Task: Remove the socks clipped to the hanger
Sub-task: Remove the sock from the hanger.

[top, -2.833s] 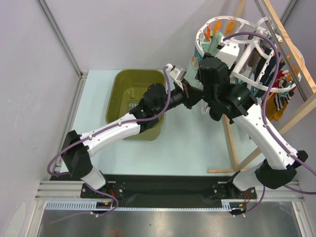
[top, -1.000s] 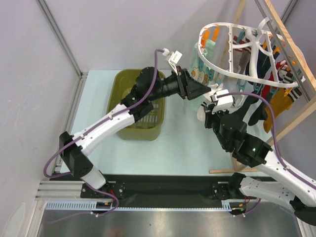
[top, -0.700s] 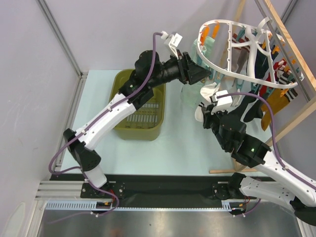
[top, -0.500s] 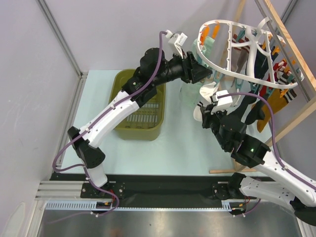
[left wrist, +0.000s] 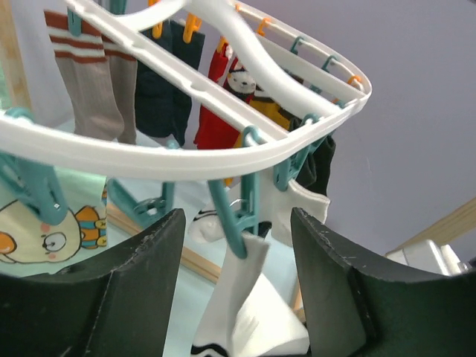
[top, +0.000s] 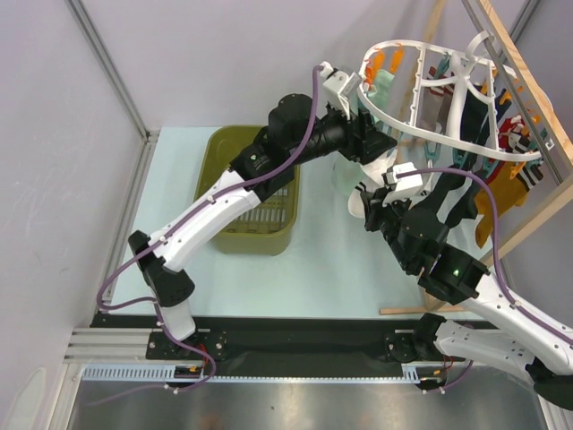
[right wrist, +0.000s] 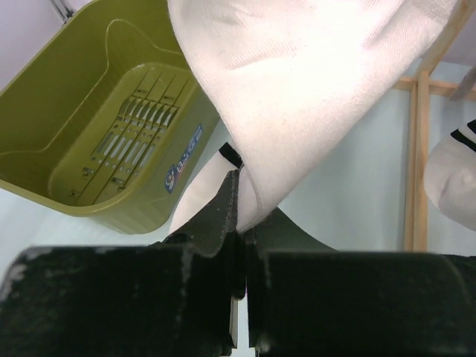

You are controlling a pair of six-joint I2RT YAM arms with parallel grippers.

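Observation:
The hanger [top: 452, 134], a white oval ring [left wrist: 186, 156], hangs from the wooden rack with socks clipped under it: red [left wrist: 219, 111], black [left wrist: 175, 82], brown-striped [left wrist: 85, 82] and mint with a bear print [left wrist: 44, 230]. My left gripper [top: 374, 143] is open just under the ring. Its jaws stand on either side of a teal peg [left wrist: 236, 216] without touching it. That peg clips a white sock [left wrist: 249, 312] with a black band. My right gripper [right wrist: 242, 216] is shut on the lower part of this white sock [right wrist: 297, 89], below the hanger [top: 372, 199].
The olive-green tub [top: 251, 193] stands on the table to the left, under the left arm [right wrist: 111, 126]. The light wooden rack [top: 519, 81] and its leg [right wrist: 416, 163] are at the right. More socks hang along the ring's far right side [top: 501, 170].
My left arm has moved up a little at the hanger, and its jaws now straddle the teal peg. The right gripper has closed on the white sock.

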